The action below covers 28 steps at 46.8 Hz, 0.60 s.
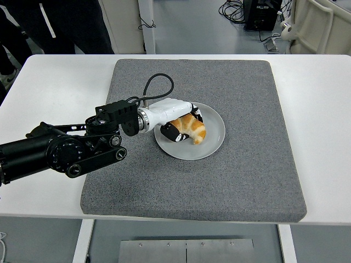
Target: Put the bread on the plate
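Croissant [192, 128], one only, lies on the single grey plate [215, 133], gripped by the left hand [176, 121] with its fingers curled around it. One grey mat [241, 175] covers the white desk [323, 109].

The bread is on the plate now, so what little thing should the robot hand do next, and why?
Probably let go: open the fingers and lift the left hand away. The bread already lies inside the grey plate on the mat, and the fingers curl around it, so releasing it gently looks like the only step left.
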Available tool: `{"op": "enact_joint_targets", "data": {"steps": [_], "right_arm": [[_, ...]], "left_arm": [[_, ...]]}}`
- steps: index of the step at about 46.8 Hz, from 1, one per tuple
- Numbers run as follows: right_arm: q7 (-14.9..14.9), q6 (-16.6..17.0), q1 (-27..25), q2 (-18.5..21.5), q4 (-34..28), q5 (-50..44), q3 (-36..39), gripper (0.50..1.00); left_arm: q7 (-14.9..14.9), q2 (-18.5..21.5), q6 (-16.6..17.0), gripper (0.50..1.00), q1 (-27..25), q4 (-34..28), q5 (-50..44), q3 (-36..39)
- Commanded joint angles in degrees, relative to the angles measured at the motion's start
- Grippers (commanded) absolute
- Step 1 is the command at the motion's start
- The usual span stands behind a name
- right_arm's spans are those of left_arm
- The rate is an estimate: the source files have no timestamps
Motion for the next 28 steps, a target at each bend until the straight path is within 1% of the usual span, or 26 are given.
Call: {"op": "enact_joint_targets", "data": {"steps": [1, 4, 8, 13, 19, 23, 28], "right_arm": [[0.0, 0.0, 0.0, 0.0, 0.0, 0.0, 0.0, 1.0], [0.0, 0.0, 0.0, 0.0, 0.0, 0.0, 0.0, 1.0], [0.0, 0.0, 0.0, 0.0, 0.0, 0.0, 0.0, 1.0], [0.0, 0.0, 0.0, 0.0, 0.0, 0.0, 0.0, 1.0], [0.0, 0.0, 0.0, 0.0, 0.0, 0.0, 0.0, 1.0], [0.0, 0.0, 0.0, 0.0, 0.0, 0.0, 0.0, 1.0], [0.0, 0.0, 0.0, 0.0, 0.0, 0.0, 0.0, 1.0]], "left_arm": [[-0.3, 0.0, -0.1, 0.823, -0.1, -0.1, -0.2, -0.4], [-0.9, 0.1, -0.2, 0.861, -0.2, -0.1, -0.2, -0.4], [-1.8, 0.4, -0.6, 0.883, -0.2, -0.2, -0.7, -0.5], [-3.1, 0.7, -0.8, 0.922, -0.4, -0.3, -1.7, -0.6], [-5.0, 1.1, -2.3, 0.942, -0.8, -0.4, -2.5, -0.9], [-6.4, 1.2, -3.2, 0.948, -0.9, -0.4, -4.1, -3.0], [-7.2, 2.1, -6.5, 0.951, -0.9, -0.4, -6.1, -6.8]]}}
